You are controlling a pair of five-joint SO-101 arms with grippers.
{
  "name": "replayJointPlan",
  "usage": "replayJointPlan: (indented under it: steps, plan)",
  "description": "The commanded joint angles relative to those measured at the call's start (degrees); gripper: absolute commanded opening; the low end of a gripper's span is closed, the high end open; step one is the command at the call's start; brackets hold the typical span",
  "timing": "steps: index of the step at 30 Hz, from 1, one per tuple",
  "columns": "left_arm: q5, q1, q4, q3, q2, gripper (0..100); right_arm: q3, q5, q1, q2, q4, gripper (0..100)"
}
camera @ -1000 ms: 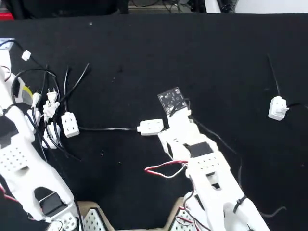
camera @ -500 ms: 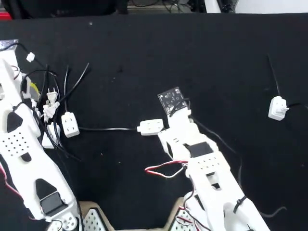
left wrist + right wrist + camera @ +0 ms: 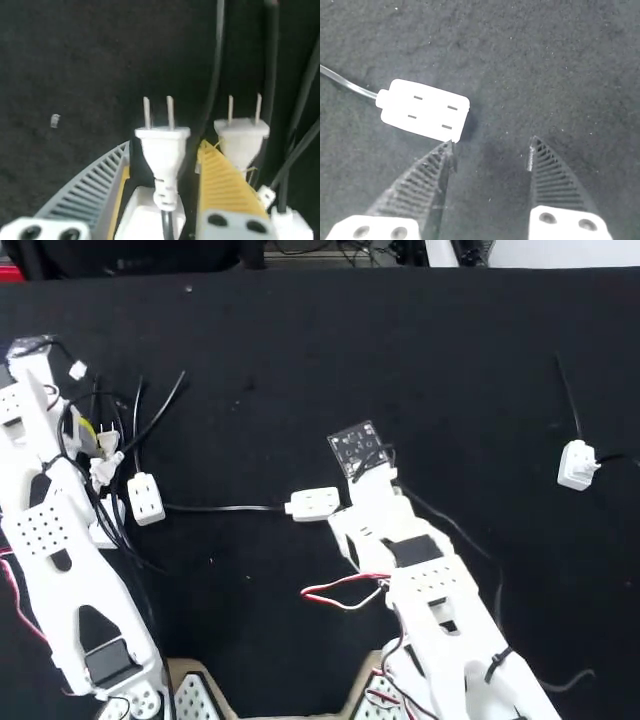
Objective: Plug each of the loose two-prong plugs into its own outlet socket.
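Note:
My left gripper (image 3: 162,150) is part open around a white two-prong plug (image 3: 161,145), prongs pointing away from the wrist. A second white plug (image 3: 242,134) lies just outside the yellow finger (image 3: 220,180), among black cords. In the high view this gripper (image 3: 88,435) sits in the cord tangle at the far left, close to a white outlet socket (image 3: 145,498). My right gripper (image 3: 491,147) stands open over the black cloth. Another white outlet socket (image 3: 423,110) lies just beyond one fingertip (image 3: 445,150); it is at the table's middle (image 3: 313,503).
A white plug block (image 3: 577,464) on a black cord lies alone at the far right. Black cords (image 3: 150,415) loop around the left arm (image 3: 60,550). The right arm (image 3: 420,575) reaches in from the front edge.
The left arm has moved down and slightly rightward, bringing its gripper into the cord tangle by the plugs. The right arm has kept still.

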Motion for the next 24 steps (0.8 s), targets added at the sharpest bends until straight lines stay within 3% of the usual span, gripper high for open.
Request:
replayJointPlan:
  steps: [1, 4, 7, 21, 24]
  plan:
    - [4.31, 0.13, -0.88, -7.69, 1.05, 22, -0.22, 0.0, 0.62, -1.36, -1.05, 22.2]
    - [5.01, 0.13, 0.09, -10.24, 1.49, 16, -0.22, 0.0, 0.62, -1.36, -1.05, 22.2]
    - [5.1, 0.66, 1.05, -12.0, 1.93, 3, -0.22, 0.0, 0.62, -1.36, -1.05, 22.2]
    - [4.66, -3.47, 7.74, -17.89, 1.67, 3, -0.22, 0.0, 0.62, -1.27, -1.05, 22.2]
    - [1.23, -5.23, 7.56, -18.15, 1.93, 3, -0.22, 0.09, 0.62, -1.27, -1.05, 22.2]
